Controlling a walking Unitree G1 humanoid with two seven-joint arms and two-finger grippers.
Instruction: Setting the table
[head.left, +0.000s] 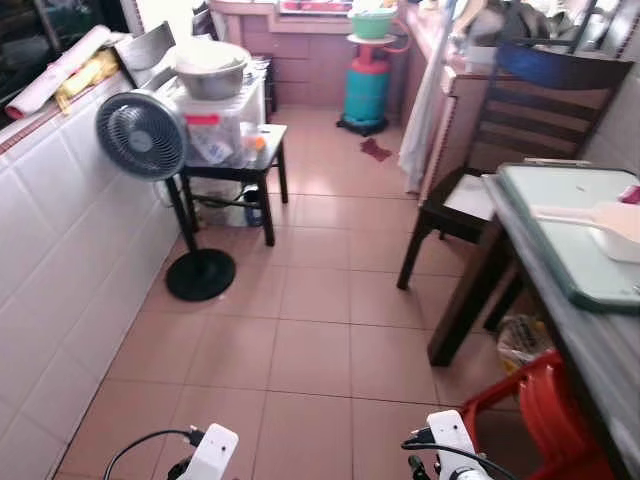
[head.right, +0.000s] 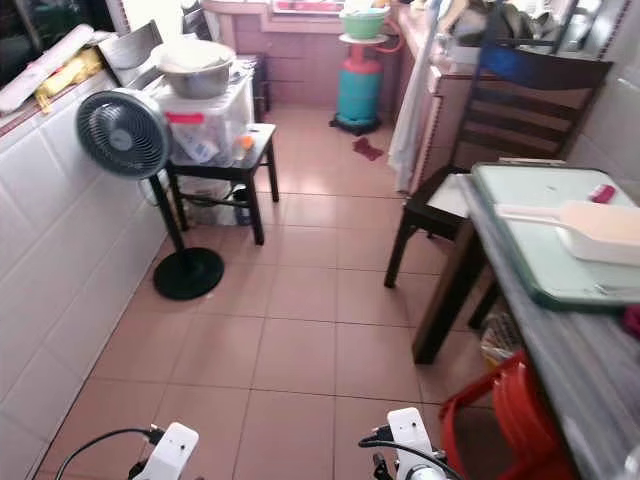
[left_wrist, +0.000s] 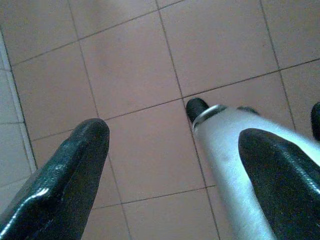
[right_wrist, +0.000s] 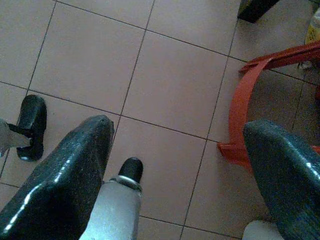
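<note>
The grey table runs along the right side. On it lies a pale green tray holding a white container with a flat white paddle across it. A small pink object sits at the tray's far edge. Both arms hang low near the floor, well short of the table. My left gripper is open over bare pink tiles, with nothing between its fingers. My right gripper is open too, above the tiles beside a red plastic stool.
A dark wooden chair stands at the table's far end, and the red stool sits under its near end. On the left are a standing fan, a small black table with a plastic box and metal bowl. A teal gas cylinder stands at the back.
</note>
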